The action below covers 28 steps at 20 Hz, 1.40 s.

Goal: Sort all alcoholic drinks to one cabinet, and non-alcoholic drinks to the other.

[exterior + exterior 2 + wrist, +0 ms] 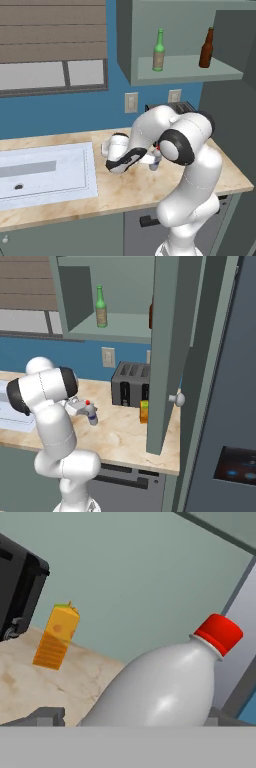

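We see our pincer (86, 409) low over the surface (125, 192), and its two dark fingers (47, 716) stand spread wide, one on each side of the white bottle (160, 687). The white bottle with the red cap (219, 632) sits between the fingers, very close to the hand camera. We cannot tell if the fingers touch it. In the right base view the bottle stands on the surface, just in front of the white arm.

A little farther away stands the small orange carton (55, 638). It is upright on the surface, right beside the black toaster (130, 385). The toaster stands at the back, against the blue wall (60, 112).

Up above is an open cabinet (187, 70). On its shelf stand two glass bottles, well apart from each other. The green bottle (159, 51) with the beige label is on the left side of the shelf. The dark brown bottle (206, 48) is on the right side. Both stand upright. In the right base view the open cabinet door (167, 356) hides most of the brown bottle.

To the left of the arm, a white sink (45, 172) is set into the surface.
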### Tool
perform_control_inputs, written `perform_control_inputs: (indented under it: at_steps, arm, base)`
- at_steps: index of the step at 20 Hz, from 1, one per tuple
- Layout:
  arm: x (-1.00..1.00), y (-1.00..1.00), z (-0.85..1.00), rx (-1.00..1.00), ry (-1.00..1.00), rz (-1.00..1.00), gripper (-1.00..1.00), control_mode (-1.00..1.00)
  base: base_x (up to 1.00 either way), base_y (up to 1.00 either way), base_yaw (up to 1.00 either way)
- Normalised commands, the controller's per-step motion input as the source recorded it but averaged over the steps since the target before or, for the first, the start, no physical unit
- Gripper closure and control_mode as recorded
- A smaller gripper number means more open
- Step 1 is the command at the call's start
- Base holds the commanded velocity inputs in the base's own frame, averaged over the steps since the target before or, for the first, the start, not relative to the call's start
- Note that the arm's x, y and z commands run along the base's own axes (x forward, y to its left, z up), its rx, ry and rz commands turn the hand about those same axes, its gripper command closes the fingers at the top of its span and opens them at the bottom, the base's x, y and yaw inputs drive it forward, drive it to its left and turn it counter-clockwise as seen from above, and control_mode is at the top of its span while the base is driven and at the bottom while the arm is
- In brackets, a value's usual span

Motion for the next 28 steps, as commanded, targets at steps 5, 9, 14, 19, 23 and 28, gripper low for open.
perform_control_inputs:
  at_steps: [5,9,14,19,23,28]
  arm:
    - [0.00,0.00,0.00,-0.04,0.00,0.00,-1.00,-1.00]
    - [0.07,0.00,0.00,-0.03,0.00,0.00,1.00,-1.00]
    - [0.02,0.00,0.04,-0.01,0.00,0.00,1.00,-1.00]
    - [-0.06,0.00,0.53,0.00,-0.06,0.06,1.00,-1.00]
    - [-0.27,0.00,0.98,0.03,-0.03,0.15,1.00,-1.00]
    - [-0.34,0.00,0.96,0.03,0.00,0.19,1.00,-1.00]
  base:
    - [0.00,0.00,0.00]
    - [0.00,0.00,0.00]
    - [0.00,0.00,0.00]
    - [0.00,0.00,0.00]
    - [0.00,0.00,0.00]
    - [0.00,0.00,0.00]
